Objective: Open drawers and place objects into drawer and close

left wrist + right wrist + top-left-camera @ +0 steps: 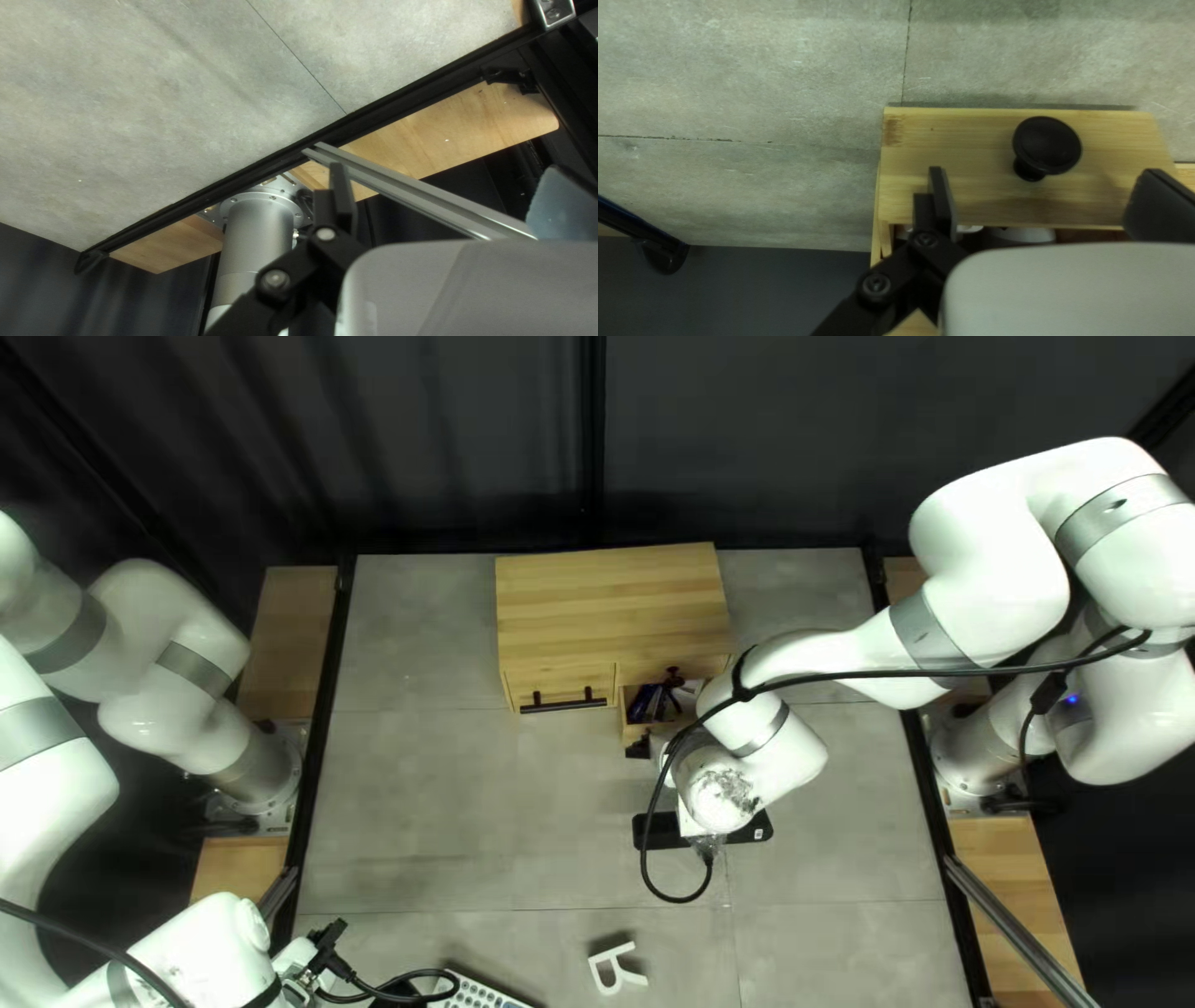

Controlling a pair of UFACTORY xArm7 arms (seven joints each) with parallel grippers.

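Note:
In the top left view a wooden cabinet (610,604) has its left drawer (560,685) closed, with a black bar handle. Its right drawer stands open, holding dark items (647,702); part is hidden under my right arm. My right gripper (666,757) is over that drawer's front, mostly hidden by its arm. In the right wrist view my right gripper (1042,190) is open, fingers wide apart around the line of the round black knob (1047,146) on the drawer front (965,155), touching nothing visible. My left gripper (299,958) is at the near left; my left gripper (442,199) is open and empty.
A white letter R (616,968) lies near the table's near edge. A white keypad-like object (479,993) is partly cut off beside the left gripper. A flat black object (749,829) lies partly under the right arm. The left wrist view shows the table's edge rail (398,102).

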